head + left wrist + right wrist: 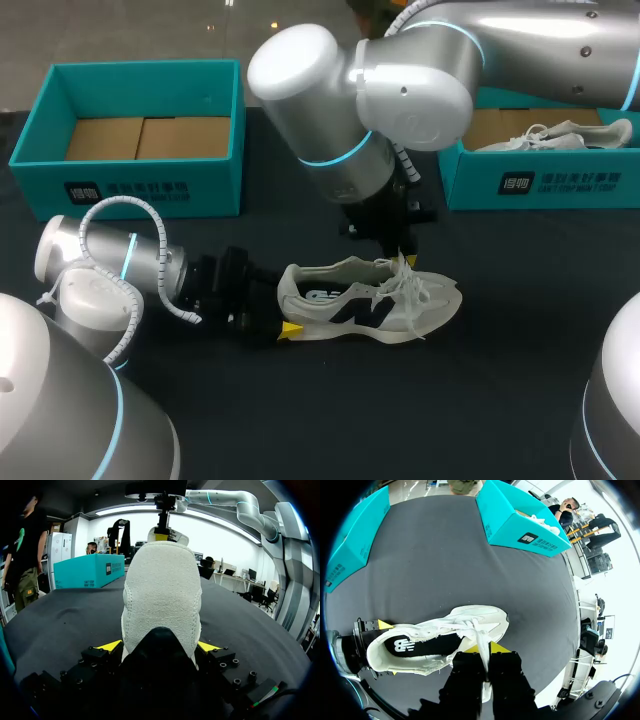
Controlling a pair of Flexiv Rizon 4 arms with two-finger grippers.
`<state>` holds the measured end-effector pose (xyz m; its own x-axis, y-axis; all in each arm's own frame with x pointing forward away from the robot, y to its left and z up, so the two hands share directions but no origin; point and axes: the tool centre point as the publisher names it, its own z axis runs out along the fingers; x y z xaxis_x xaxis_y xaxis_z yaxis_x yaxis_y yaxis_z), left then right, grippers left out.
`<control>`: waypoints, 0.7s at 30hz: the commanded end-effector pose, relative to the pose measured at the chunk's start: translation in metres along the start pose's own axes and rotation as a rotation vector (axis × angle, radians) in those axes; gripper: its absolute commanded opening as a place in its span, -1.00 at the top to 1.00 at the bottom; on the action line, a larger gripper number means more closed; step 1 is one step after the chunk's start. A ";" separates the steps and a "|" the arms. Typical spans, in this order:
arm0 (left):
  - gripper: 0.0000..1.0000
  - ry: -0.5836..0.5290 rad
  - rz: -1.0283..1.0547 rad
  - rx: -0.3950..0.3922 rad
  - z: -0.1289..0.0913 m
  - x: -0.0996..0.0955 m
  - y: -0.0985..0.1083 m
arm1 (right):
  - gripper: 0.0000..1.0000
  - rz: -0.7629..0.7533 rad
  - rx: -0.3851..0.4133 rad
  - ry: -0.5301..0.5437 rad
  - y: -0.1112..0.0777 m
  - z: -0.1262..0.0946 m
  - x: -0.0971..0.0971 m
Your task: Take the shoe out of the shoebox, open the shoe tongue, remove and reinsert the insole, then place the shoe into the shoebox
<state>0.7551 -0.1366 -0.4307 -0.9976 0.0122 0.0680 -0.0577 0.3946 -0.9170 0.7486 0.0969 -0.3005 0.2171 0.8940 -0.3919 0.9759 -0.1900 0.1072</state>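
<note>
Your L gripper point(160, 647) is clamped on heel of white mesh sneaker point(370, 300) w/ dark logo, which stands on black tabletop point(500, 400), outside teal cardboard shoebox point(140, 195). Your R gripper point(487, 651) pinches its white laces point(479, 634), fingers almost together.

Shoe point(370, 300) fabric, matt; table point(500, 400) cloth-covered, matt blk; shoebox point(200, 185) smooth cardboard; right arm point(400, 90) glossy metal
</note>
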 end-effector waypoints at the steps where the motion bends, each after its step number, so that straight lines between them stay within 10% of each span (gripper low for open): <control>1: 1.00 0.000 -0.001 -0.003 0.001 0.000 0.002 | 1.00 0.140 0.035 0.085 0.004 0.004 -0.016; 7: 1.00 0.000 -0.001 -0.003 0.001 0.000 0.002 | 0.96 0.148 0.079 0.104 0.008 0.006 -0.022; 15: 1.00 0.000 -0.001 -0.003 0.001 0.000 0.002 | 0.07 0.133 0.062 0.106 0.003 -0.008 -0.014; 21: 1.00 0.000 -0.001 -0.003 0.001 0.000 0.002 | 0.05 0.115 0.041 0.098 -0.006 -0.021 -0.001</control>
<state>0.7555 -0.1379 -0.4310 -0.9976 0.0120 0.0683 -0.0580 0.3957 -0.9165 0.7479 0.0899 -0.2826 0.3039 0.9153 -0.2643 0.9527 -0.2917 0.0852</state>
